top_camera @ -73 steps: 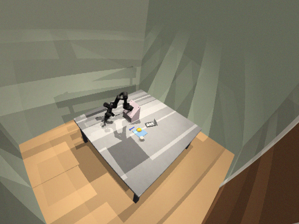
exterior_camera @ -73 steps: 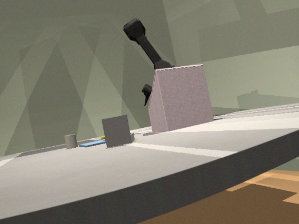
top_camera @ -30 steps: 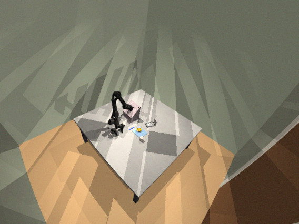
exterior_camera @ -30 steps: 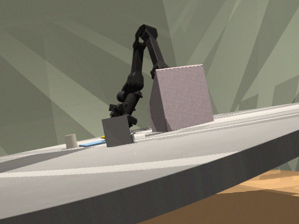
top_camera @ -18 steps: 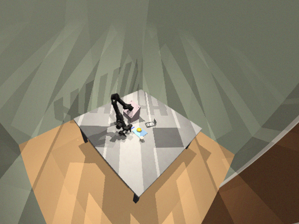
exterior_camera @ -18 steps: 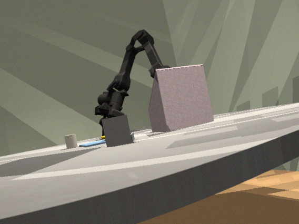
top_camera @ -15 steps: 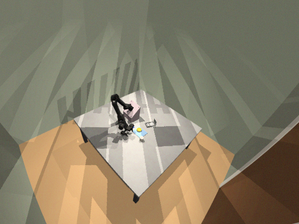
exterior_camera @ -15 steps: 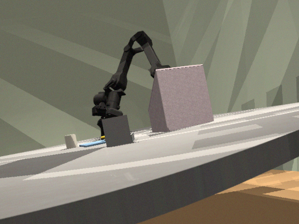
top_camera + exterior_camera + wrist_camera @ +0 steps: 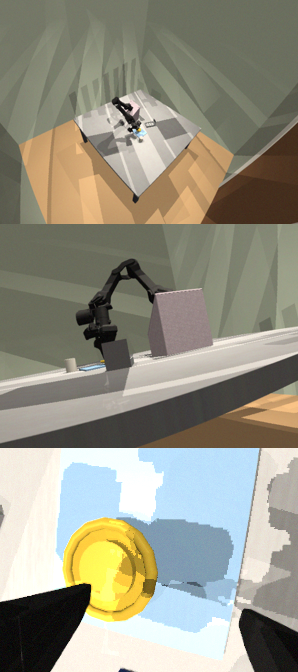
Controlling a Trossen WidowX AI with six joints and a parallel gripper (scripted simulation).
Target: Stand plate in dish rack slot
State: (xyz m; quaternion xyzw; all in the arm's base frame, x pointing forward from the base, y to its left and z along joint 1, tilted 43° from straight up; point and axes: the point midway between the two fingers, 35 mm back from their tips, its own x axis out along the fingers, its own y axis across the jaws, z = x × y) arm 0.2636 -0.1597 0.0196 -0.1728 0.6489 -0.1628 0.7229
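Observation:
The yellow plate point(image 9: 110, 569) lies flat on a light blue mat point(image 9: 165, 543); it shows as a small yellow spot in the top view point(image 9: 139, 130) and as a sliver in the exterior view point(image 9: 102, 360). My gripper point(image 9: 165, 604) is open and empty, hovering just above the mat, with the left finger over the plate's near rim and the right finger past the mat's right edge. It also shows in the top view point(image 9: 134, 128). The dish rack point(image 9: 150, 123) stands to the right of the plate; in the exterior view its dark end panel point(image 9: 116, 354) hides my fingertips.
A tall pink box point(image 9: 135, 109) stands behind the arm, also seen in the exterior view point(image 9: 181, 321). A small beige cylinder point(image 9: 71, 365) stands just beyond the mat's far end.

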